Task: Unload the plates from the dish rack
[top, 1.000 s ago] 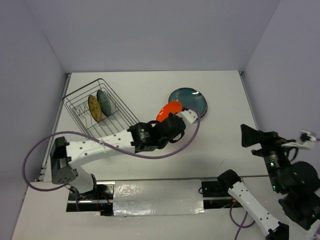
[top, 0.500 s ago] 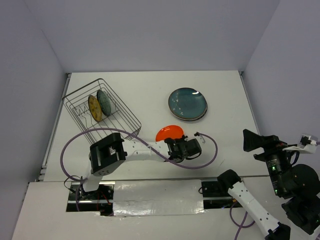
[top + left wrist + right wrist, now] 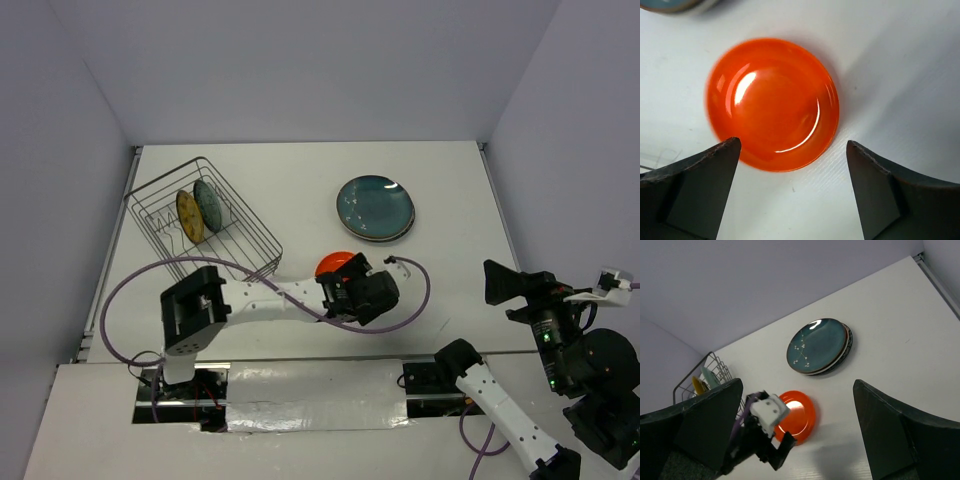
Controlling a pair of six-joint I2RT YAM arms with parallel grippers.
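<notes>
The orange plate now lies released on the counter; your left gripper stands spread. Dish rack, 10 o'clock: two plates remain.

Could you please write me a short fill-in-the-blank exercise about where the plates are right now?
The dark grey wire dish rack holds ____ upright plates. The small round ceramic plate lying flat on the white table by the left gripper is ____. That gripper's jaws stand ____.
Missing words: two; orange; open.
</notes>
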